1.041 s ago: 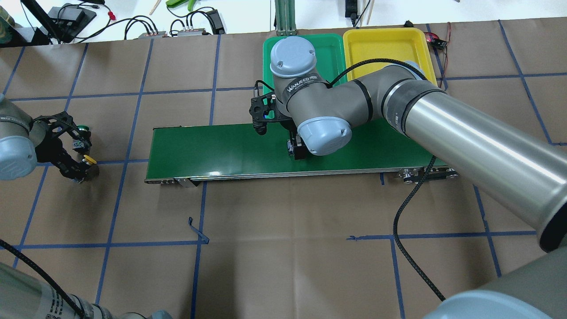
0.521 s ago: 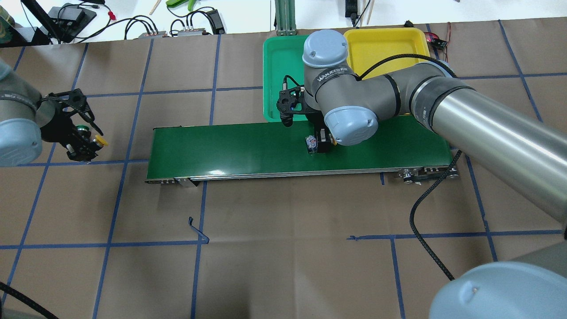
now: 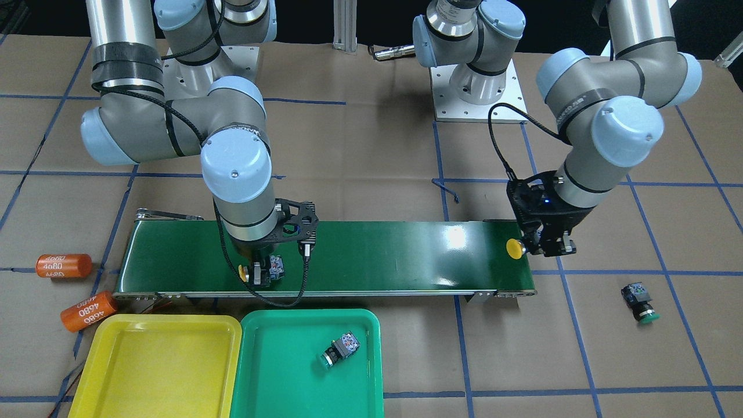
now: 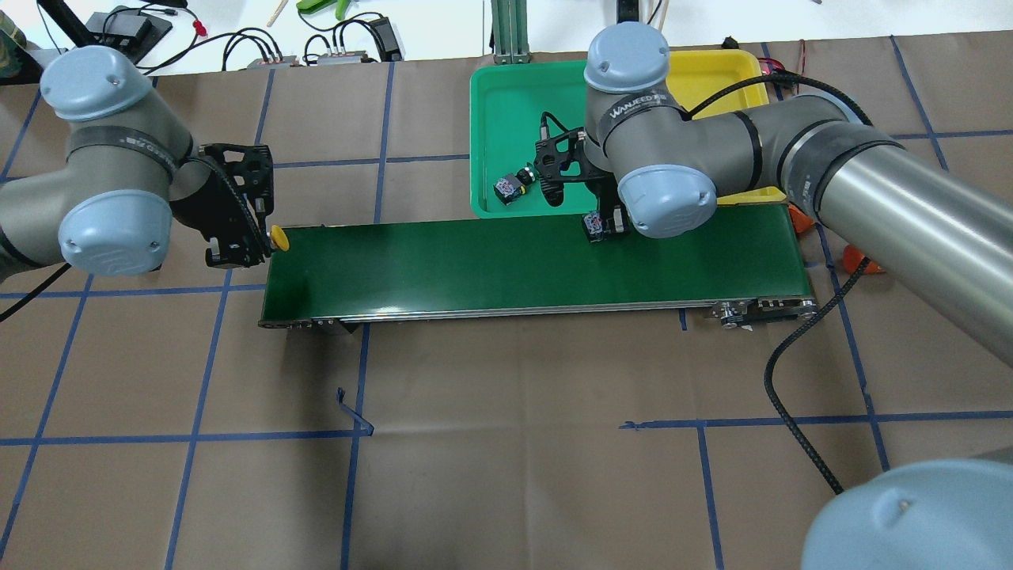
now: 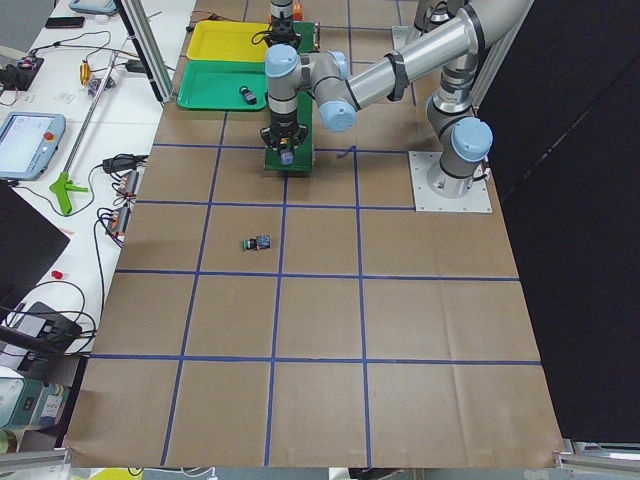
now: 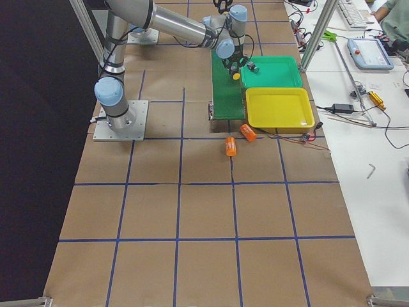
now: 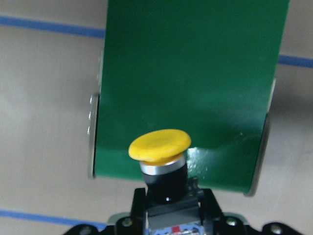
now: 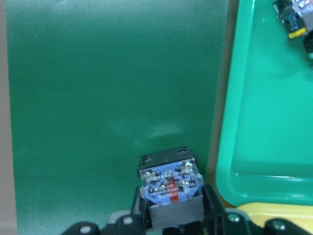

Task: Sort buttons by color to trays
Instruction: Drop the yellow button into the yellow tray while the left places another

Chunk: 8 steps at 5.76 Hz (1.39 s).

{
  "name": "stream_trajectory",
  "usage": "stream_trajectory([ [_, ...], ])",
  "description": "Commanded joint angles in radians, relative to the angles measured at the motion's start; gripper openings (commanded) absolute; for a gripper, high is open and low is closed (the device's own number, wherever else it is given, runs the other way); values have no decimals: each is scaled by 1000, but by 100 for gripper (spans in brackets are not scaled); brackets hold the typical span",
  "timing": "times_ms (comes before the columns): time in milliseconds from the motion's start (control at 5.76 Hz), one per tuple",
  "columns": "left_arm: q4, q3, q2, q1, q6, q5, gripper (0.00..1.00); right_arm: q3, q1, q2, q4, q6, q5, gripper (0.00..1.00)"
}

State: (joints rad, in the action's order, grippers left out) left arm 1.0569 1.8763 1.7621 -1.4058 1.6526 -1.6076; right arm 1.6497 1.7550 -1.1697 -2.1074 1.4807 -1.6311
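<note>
Yellow domed button (image 7: 159, 145) pinched by left gripper (image 7: 168, 213).

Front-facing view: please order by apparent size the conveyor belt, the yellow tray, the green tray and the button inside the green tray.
1. conveyor belt
2. yellow tray and green tray: alike, both cut by the picture's lower edge, so not ranked
3. button, clearly the smallest

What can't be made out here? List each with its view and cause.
Right wrist view: the held button shows only its terminal end; its own body hides the cap.
Right wrist view: the other button is cut by the top edge.
Overhead: the right arm covers most of the yellow tray.
Overhead: the left arm hides the loose green button.
</note>
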Motion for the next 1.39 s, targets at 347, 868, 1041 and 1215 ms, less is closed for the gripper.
stream_trajectory([
  [347,-28,-9,82,-163,30,1,16,-65,-205,130,-278,233,-13,15],
  [868,-23,-31,62,-161,15,0,87,-73,-259,219,-418,196,2,100],
  [1041,-15,-32,37,-80,-35,1,87,-70,-258,156,-404,196,-1,100],
  [1215,-17,-31,7,38,-77,1,87,-71,-241,63,-212,172,2,100],
])
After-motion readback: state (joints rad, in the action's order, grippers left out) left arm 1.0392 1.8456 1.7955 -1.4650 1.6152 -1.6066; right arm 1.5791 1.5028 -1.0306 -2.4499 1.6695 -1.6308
